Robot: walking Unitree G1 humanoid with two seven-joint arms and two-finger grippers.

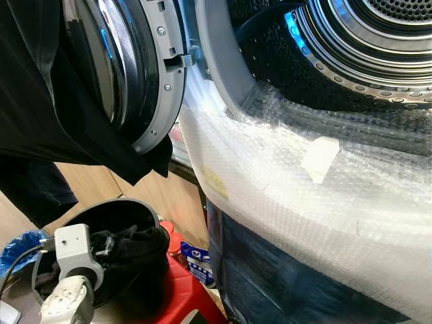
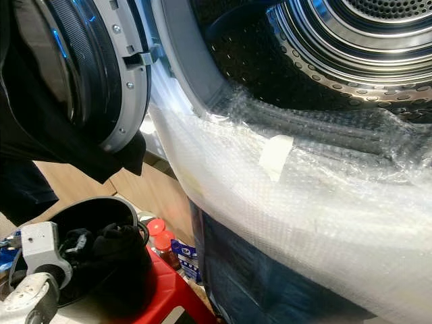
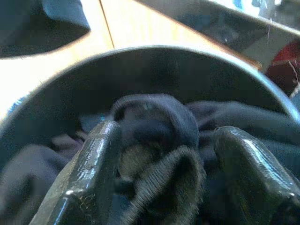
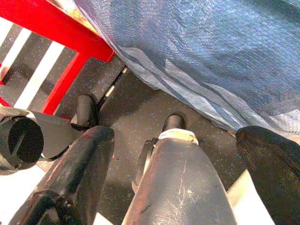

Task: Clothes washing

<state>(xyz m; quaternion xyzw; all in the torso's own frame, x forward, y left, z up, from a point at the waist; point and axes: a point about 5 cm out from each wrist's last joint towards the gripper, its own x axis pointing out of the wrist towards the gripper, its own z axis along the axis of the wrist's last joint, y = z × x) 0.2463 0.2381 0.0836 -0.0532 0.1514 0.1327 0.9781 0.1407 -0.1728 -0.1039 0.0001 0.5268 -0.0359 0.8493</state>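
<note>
A home laundry corner is shown. A front-loading washing machine (image 1: pixel 304 202) is seen with its round door (image 1: pixel 128 74) swung open and the perforated steel drum (image 1: pixel 364 47) exposed; its front is wrapped in bubble wrap (image 1: pixel 324 196). Beside it, a dark bucket of dark clothes (image 1: pixel 128 253) is set on a red stool (image 1: pixel 189 297), with wooden panelling (image 1: pixel 162 196) behind and a speckled floor (image 4: pixel 136 112) below.

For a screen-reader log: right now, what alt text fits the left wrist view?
The left gripper sits open in a round grey bin, its two black fingers either side of a bunched dark garment. Wooden panelling lies beyond the bin's rim.
</note>
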